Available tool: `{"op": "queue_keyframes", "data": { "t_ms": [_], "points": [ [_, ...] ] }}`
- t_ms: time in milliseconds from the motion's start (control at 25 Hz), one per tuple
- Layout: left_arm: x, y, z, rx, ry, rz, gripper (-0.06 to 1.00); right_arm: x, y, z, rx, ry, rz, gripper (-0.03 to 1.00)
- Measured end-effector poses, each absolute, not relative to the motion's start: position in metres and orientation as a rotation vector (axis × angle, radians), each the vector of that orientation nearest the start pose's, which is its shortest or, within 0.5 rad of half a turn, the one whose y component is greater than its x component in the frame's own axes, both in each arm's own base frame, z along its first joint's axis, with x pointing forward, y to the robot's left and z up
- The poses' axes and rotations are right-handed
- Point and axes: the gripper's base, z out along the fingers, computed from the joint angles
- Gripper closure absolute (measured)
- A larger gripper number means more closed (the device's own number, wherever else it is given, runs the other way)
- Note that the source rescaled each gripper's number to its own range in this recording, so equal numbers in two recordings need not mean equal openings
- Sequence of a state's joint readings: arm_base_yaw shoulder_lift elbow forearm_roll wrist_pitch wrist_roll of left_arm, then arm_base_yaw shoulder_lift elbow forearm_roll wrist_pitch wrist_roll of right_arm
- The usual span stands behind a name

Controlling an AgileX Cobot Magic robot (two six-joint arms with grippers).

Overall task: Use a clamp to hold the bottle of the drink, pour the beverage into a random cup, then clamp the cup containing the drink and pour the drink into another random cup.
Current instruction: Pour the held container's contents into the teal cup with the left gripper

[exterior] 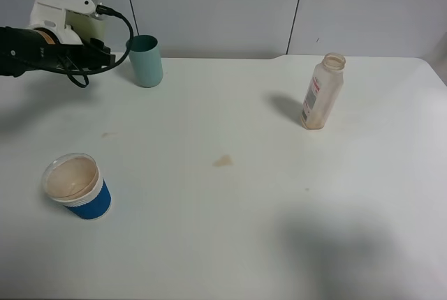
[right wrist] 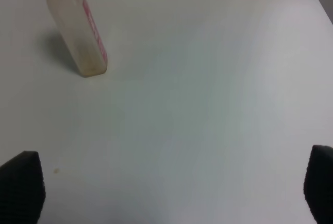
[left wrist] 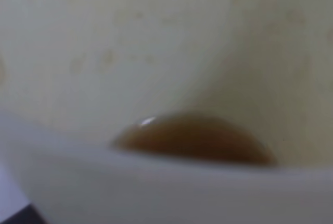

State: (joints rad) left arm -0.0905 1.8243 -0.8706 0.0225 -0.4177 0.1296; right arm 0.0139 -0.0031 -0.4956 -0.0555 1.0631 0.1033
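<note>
At the table's far left, my left gripper (exterior: 101, 43) is shut on the pale yellow-green cup (exterior: 96, 29), held just left of the teal cup (exterior: 147, 61). The left wrist view is filled by the inside of the held cup (left wrist: 156, 41), where a small pool of brown beverage (left wrist: 195, 140) lies against its wall near the rim. The left gripper's fingers are hidden in that view. The bottle (exterior: 323, 92) stands upright and uncapped at the far right, also seen as the bottle (right wrist: 78, 26). My right gripper (right wrist: 166, 193) is open and well short of it, holding nothing.
A squat white cup with a blue sleeve (exterior: 77, 186) stands at the front left, its inside stained brown. A small brown spill (exterior: 223, 161) marks the middle of the white table (exterior: 230, 230). A grey wall runs behind the table's back edge.
</note>
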Motion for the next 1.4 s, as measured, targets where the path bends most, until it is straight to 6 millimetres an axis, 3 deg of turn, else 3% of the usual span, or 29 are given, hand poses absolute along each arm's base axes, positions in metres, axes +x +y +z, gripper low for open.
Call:
{"op": "queue_keyframes", "data": {
  "t_ms": [360,640,920,1400],
  "points": [
    [0.387,-0.033,0.180,0.320,1.985,0.107,0.92,-0.005,-0.004,0.276,0.094,2.044,0.007,-0.03],
    [0.410,-0.021,0.180,0.333,2.012,0.150,0.92,-0.005,-0.004,0.276,0.094,2.044,0.007,-0.03],
    [0.425,-0.022,0.182,0.455,1.992,0.232,0.92,-0.005,-0.004,0.276,0.094,2.044,0.007,-0.03],
    [0.436,-0.021,0.179,0.561,1.988,0.290,0.92,-0.005,-0.004,0.276,0.094,2.044,0.007,-0.03]
  ]
}}
